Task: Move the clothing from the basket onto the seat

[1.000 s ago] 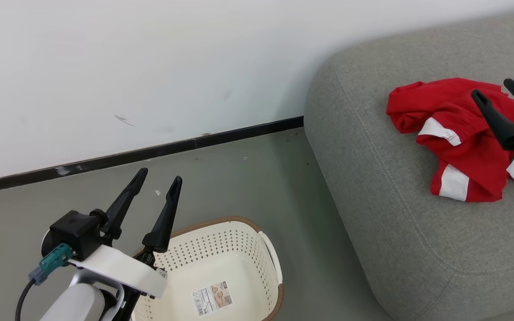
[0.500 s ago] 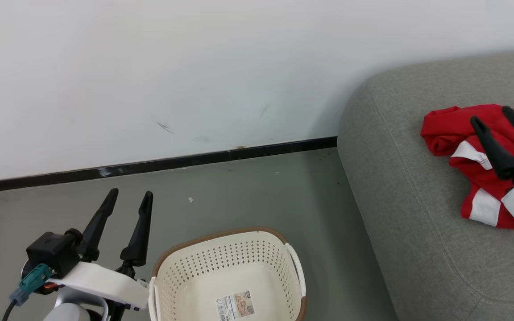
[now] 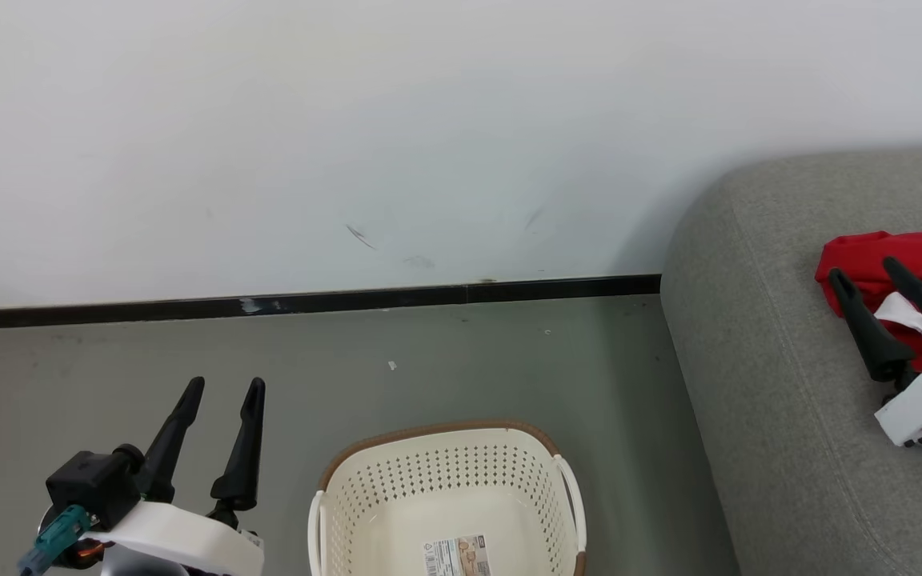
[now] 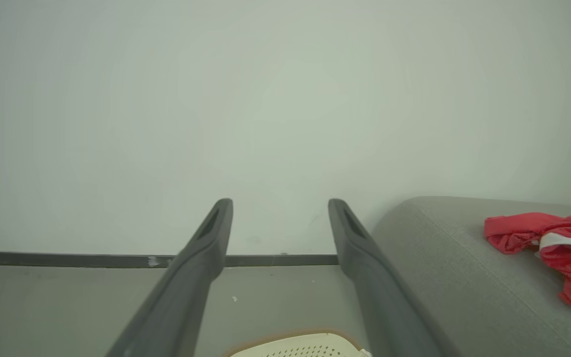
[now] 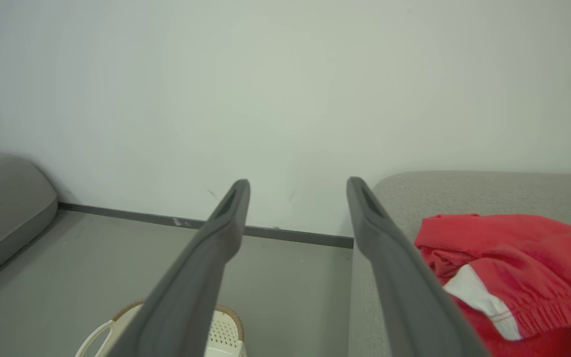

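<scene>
The red clothing (image 3: pixel 909 260) with white panels lies crumpled on the grey seat (image 3: pixel 781 384) at the right edge of the head view; it also shows as clothing (image 4: pixel 553 245) and clothing (image 5: pixel 513 267) in the wrist views. My right gripper (image 3: pixel 865 272) hangs open over the seat just in front of the garment, holding nothing. The cream basket (image 3: pixel 445 496) with a brown rim stands on the floor at bottom centre, with just a paper label on its bottom. To its left, my left gripper (image 3: pixel 225 386) is open above the floor.
A white wall with a black baseboard (image 3: pixel 301 304) runs behind the grey-green floor (image 3: pixel 429 360). Another grey cushion (image 5: pixel 3 208) shows at the left of the right wrist view.
The head camera has swung left, so basket, seat and clothing shift right in the picture. Both grippers stay open; the left one has moved away from the basket.
</scene>
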Available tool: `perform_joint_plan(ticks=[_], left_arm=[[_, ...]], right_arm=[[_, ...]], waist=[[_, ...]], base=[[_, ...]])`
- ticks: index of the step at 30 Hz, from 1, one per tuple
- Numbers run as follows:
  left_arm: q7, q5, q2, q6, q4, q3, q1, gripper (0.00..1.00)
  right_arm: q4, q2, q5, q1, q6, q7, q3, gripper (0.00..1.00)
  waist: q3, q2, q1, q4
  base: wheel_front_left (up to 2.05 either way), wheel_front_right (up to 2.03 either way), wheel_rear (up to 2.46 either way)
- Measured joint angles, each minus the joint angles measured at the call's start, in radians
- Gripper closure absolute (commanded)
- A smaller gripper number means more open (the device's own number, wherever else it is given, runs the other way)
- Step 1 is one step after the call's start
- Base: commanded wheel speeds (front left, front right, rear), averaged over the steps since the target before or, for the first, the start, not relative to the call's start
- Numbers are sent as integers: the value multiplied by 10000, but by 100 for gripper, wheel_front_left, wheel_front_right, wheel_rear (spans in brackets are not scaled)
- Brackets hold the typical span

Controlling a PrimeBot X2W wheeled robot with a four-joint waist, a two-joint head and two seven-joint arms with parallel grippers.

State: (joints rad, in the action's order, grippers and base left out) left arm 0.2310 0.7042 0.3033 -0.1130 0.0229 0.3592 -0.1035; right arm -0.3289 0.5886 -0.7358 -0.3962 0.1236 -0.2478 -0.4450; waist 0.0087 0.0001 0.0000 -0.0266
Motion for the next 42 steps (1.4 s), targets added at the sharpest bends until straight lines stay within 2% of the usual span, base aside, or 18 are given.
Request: perform_joint_plan(ticks=[6,21,28,42], left_arm=[[10,73,-138,2,86,0,107,0],[94,-13,-186,29,291,79,129,0],[146,-25,-466,27,387,-69,273,0],[184,-834,-625,54,403,-408,504,0]], right_arm=[[512,-763,485,623,0,0,1221,0],[1327,-2495,1710,2583,0,0,2288,0],[1787,-3308,2205,3251,0,0,2541,0],[2395,-4090,3392,3797,0,0,2890,0]], waist=[[-102,0,0,308],[-255,0,0,807],[-274,0,0,947],[-282,0,0,998]], base=[[0,0,0],[0,0,0],[0,0,0],[0,0,0]])
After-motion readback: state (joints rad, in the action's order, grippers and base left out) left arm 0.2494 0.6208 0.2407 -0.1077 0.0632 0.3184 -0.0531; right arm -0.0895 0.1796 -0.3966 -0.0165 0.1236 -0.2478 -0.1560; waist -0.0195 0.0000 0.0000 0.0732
